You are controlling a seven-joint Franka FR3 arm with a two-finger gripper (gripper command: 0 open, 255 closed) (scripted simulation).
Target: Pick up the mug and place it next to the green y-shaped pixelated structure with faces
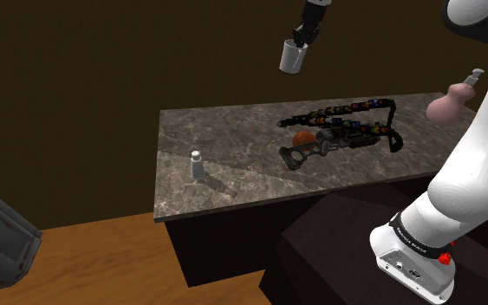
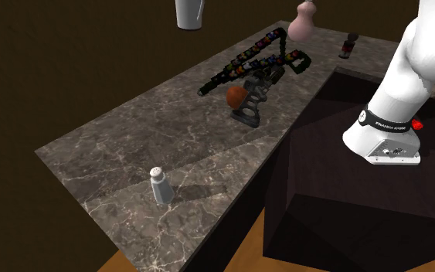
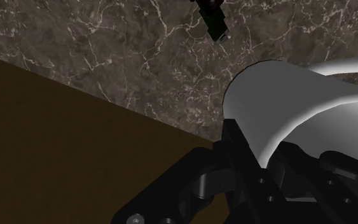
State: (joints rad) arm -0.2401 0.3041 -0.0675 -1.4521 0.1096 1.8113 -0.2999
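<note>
The mug (image 1: 292, 57) hangs in the air, high over the far edge of the table (image 1: 233, 186). It is clamped near its rim by the fingers (image 3: 236, 149) of the gripper (image 1: 301, 38), and its body hangs below them. It is drawn plain white and looks rigid, smooth-walled and light, so the hold seems likely to keep. Even so, a smooth wall pinched near the rim could swivel or slip if the arm swings fast. A pinch across the rim, one finger inside and one outside, looks the sensible hold; the wrist view does not settle whether that is the case here. Below the fingers and toward the stand lies a dark, blocky branching structure (image 1: 346, 117) speckled with coloured squares, close against a toy gun (image 1: 307, 154) and an orange ball (image 1: 302, 139). A small shaker (image 1: 198, 165) stands well apart from these. The mug is best set down upright and gently on bare table just beside the structure, since it would likely chip.
</note>
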